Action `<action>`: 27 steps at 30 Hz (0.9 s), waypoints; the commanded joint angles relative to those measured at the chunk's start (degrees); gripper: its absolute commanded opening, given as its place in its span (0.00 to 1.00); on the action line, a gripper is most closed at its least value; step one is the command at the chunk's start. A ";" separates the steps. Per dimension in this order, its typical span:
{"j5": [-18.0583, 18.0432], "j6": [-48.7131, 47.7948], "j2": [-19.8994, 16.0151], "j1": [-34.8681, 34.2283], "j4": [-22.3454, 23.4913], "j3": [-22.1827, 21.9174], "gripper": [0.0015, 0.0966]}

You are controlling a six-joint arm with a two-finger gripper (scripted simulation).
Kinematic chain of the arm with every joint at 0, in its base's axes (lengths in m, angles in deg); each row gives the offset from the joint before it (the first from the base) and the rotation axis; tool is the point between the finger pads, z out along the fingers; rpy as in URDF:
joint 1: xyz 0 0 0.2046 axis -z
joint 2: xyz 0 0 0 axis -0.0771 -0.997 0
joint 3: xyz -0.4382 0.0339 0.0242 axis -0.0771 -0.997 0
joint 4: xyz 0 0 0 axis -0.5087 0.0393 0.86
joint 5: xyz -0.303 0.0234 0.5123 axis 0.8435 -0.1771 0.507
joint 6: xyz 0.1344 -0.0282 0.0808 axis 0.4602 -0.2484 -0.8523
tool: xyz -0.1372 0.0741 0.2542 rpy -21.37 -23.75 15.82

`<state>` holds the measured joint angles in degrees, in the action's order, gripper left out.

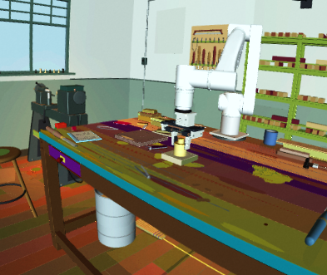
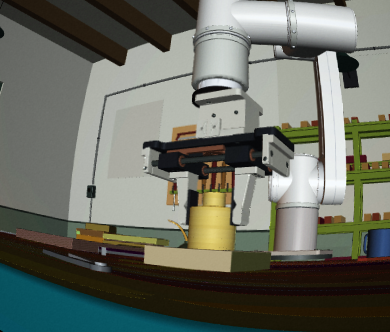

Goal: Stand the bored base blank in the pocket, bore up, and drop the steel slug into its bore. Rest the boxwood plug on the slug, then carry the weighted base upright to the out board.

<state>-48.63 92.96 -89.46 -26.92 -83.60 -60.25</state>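
Observation:
The yellow cylindrical base blank (image 2: 211, 228) stands upright in the pale square pocket block (image 2: 206, 259) near the middle of the bench, and a smaller yellow boxwood plug (image 2: 213, 199) sits on its top. The steel slug is hidden inside the bore. In the side camera the same stack (image 1: 180, 148) stands on its block (image 1: 179, 158) just below the arm's wrist. My gripper (image 2: 213, 212) reaches straight down over the stack, and it is closed on the base blank.
Behind the work stand the arm's pedestal (image 2: 296, 235), a blue mug (image 1: 270, 137) and green shelving. A dark board (image 1: 141, 137) and stacked wood strips (image 1: 150, 115) lie to the left. A chisel (image 1: 320, 224) lies at the right front edge.

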 commanded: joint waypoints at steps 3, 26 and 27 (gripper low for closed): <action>0.00 0.00 0.03 0.00 -0.04 0.06 0.06; -3.50 0.00 2.27 0.00 -0.11 1.51 0.02; -4.00 0.00 2.56 0.00 -0.11 1.73 0.02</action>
<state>-52.67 92.96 -86.99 -26.92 -83.59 -58.73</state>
